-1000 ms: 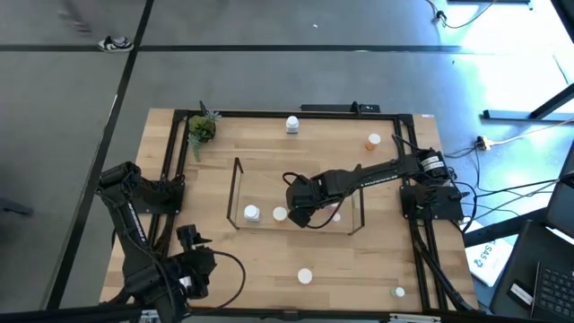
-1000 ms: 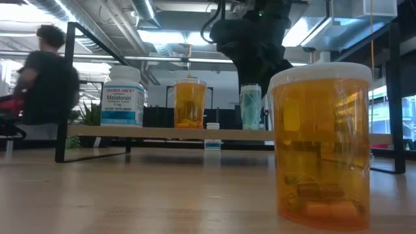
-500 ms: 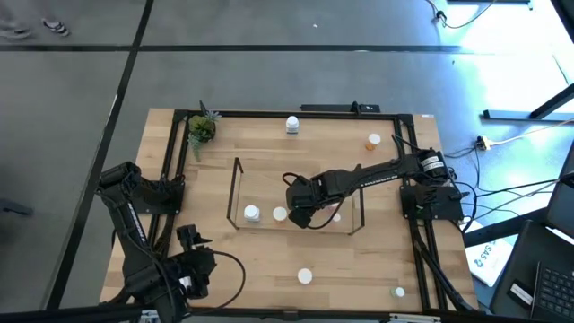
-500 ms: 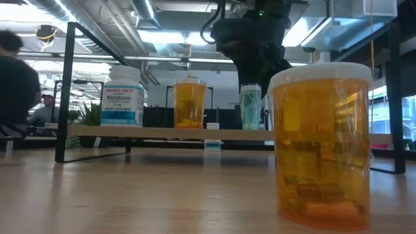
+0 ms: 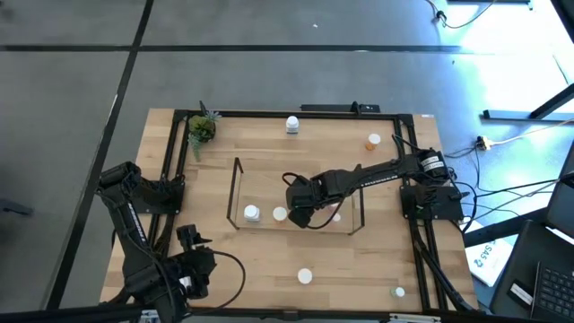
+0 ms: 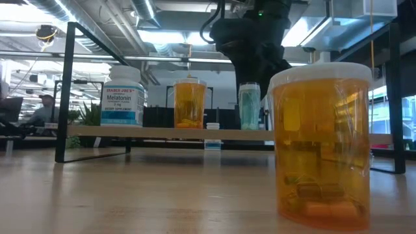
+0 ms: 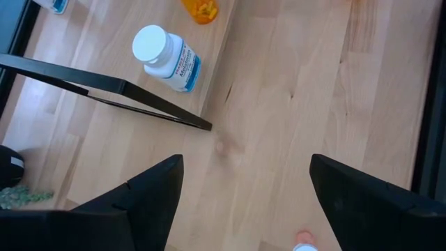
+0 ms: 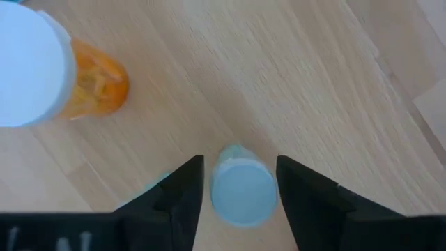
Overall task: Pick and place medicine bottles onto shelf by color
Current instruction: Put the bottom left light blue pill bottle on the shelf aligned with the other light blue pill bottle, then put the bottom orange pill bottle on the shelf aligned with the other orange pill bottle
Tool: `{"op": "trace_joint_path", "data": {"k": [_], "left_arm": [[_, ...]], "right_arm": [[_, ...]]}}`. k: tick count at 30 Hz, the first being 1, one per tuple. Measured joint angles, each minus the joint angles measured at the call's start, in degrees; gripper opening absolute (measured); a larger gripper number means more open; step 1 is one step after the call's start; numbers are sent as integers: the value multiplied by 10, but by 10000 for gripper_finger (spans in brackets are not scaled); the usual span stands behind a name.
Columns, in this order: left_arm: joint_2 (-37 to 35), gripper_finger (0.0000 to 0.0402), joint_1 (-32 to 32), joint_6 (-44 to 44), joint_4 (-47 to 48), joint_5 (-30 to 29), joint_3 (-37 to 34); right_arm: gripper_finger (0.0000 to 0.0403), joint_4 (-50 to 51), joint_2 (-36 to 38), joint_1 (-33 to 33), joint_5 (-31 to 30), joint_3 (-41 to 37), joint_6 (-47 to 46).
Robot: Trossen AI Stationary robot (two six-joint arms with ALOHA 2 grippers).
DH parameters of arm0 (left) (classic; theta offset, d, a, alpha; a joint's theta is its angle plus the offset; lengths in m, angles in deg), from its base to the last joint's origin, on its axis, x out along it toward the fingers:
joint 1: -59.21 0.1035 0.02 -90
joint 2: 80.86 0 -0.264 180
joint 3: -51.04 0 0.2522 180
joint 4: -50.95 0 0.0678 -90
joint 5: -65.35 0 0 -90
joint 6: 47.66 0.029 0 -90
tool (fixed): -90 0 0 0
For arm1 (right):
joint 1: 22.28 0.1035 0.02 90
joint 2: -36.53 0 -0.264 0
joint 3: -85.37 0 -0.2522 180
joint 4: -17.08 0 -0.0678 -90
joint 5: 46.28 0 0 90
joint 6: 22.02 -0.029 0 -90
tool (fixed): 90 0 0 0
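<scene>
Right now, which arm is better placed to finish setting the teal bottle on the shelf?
The right. Its gripper brackets the teal bottle over the shelf, fingers open. The left gripper waits near the table's front edge.

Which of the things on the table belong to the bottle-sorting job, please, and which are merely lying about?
Job:
- shelf
- white bottle, orange bottle and teal bottle on the shelf
- loose orange bottle
- loose white-capped bottles
- right end effector, either side of the teal bottle

Lying about:
- potted plant
</scene>
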Motion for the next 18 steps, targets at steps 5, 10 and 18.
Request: {"op": "trace_joint_path", "data": {"k": [5,10,18], "left_arm": [[0,306,0,0,0,0,0],[0,306,0,0,0,0,0],[0,306,0,0,0,0,0]], "right_arm": [[190,-4,0,-1,-1,0,0],[187,-3,0,-5,2,0,1],[187,-4,0,-10,2,0,1]]}}
